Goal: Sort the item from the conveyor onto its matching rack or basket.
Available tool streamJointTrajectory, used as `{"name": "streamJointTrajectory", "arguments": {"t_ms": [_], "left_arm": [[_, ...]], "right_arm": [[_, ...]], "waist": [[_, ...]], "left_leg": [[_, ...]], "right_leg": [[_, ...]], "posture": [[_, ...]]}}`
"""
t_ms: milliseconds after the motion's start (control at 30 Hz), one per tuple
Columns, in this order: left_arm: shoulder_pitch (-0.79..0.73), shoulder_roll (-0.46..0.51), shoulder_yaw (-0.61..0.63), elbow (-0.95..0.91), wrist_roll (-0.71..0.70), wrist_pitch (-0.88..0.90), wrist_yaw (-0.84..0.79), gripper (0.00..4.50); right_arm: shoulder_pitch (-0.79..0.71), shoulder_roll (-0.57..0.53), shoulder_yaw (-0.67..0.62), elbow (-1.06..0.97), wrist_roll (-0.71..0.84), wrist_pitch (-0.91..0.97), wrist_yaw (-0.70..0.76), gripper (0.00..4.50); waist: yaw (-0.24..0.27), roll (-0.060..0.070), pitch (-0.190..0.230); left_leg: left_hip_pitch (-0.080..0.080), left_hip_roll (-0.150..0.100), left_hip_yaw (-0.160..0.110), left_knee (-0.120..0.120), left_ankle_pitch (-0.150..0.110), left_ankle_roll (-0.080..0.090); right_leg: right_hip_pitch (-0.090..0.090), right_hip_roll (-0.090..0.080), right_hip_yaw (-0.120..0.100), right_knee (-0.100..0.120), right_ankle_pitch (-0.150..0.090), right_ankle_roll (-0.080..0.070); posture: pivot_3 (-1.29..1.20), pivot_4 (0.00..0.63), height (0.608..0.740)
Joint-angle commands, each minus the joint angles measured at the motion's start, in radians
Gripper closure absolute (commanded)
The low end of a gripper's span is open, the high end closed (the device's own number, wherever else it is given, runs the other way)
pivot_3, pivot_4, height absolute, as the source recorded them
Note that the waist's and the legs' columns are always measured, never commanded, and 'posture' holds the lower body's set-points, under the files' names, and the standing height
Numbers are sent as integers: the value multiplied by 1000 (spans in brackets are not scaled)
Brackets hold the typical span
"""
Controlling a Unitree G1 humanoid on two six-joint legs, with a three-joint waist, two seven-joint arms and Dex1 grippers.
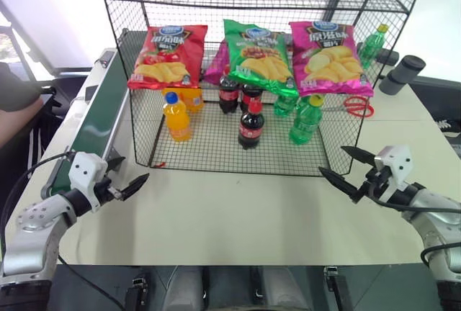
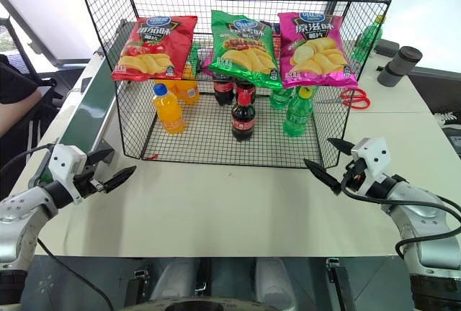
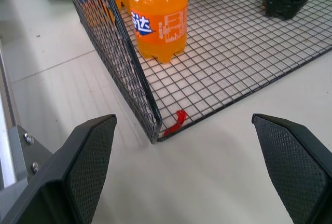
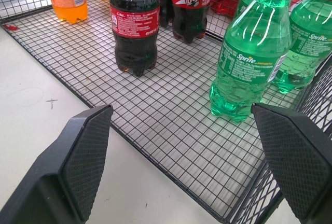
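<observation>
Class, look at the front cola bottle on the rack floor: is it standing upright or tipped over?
Upright: the cola bottle stands on its base on the rack floor, red cap at the top.

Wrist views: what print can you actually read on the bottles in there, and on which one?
"Sprite": front green bottle, repeated on the green bottle behind.
"Coke" and "100%": cola bottles, small print unreadable.
Orange bottle: Chinese characters, fine print too small to read.
</observation>
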Motion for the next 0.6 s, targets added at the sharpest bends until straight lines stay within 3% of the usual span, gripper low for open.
{"name": "streamJointTrajectory", "arguments": {"t_ms": [33,600], "left_arm": [[-1,12,18,-32,-10,-6,-6,0],[9,10,30,-38,-4,7,31,0]], "right_arm": [[1,-12,-31,-17,7,-12,3,63],[11,-16,-29,-26,2,-9,12,63]], "waist": [[0,0,0],[0,0,0]], "left_leg": [[0,0,0,0,0,0],[0,0,0,0,0,0]], "right_leg": [[0,0,0,0,0,0],[0,0,0,0,0,0]], "posture": [[0,150,740],[0,150,740]]}}
